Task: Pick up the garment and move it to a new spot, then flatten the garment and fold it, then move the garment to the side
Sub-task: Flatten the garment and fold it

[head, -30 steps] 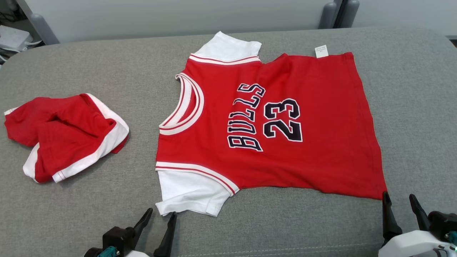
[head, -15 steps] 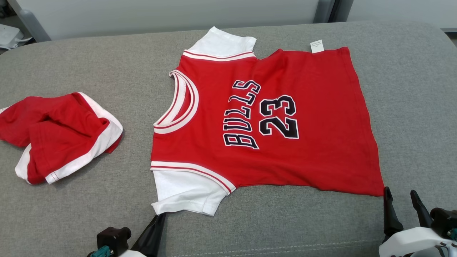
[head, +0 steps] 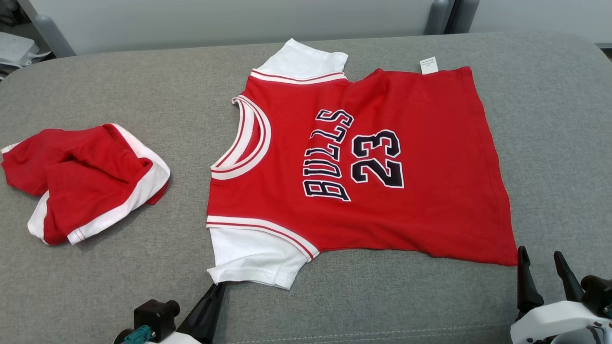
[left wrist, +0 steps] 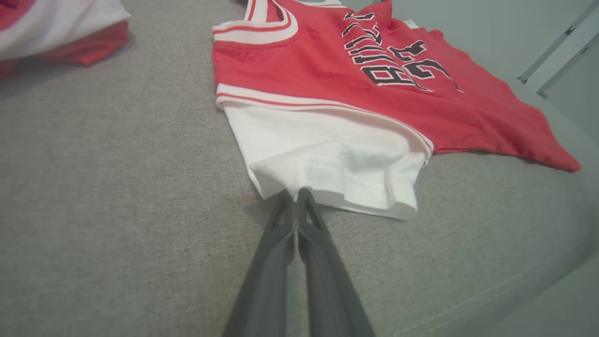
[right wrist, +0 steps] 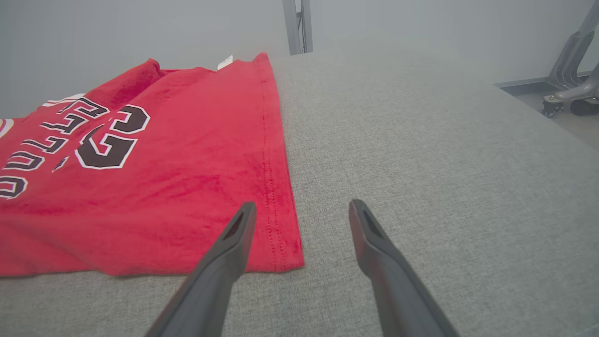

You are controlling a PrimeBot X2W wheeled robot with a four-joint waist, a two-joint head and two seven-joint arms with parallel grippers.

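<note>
The garment (head: 382,157) is a red jersey with white sleeves and "BULLS 23" print, lying flat on the grey padded surface (head: 119,95) with its neck to the left. My left gripper (head: 217,286) is shut, and its tips pinch the near hem of the white sleeve (left wrist: 327,159). In the left wrist view the left gripper (left wrist: 296,194) meets that hem, where the cloth puckers slightly. My right gripper (head: 540,255) stands open just beside the jersey's near red bottom corner (right wrist: 281,252). In the right wrist view the right gripper (right wrist: 302,210) has one finger over that corner.
A crumpled red and white cloth (head: 86,181) lies at the left of the surface, apart from the jersey. A white label (head: 429,65) sticks out at the jersey's far hem. Bare grey surface spreads to the right (right wrist: 421,140). Metal frame legs (head: 444,16) stand behind.
My left gripper's fingers have gone from open to shut on the sleeve's near corner. The right gripper stays open by the red corner. The camera has shifted slightly.
</note>
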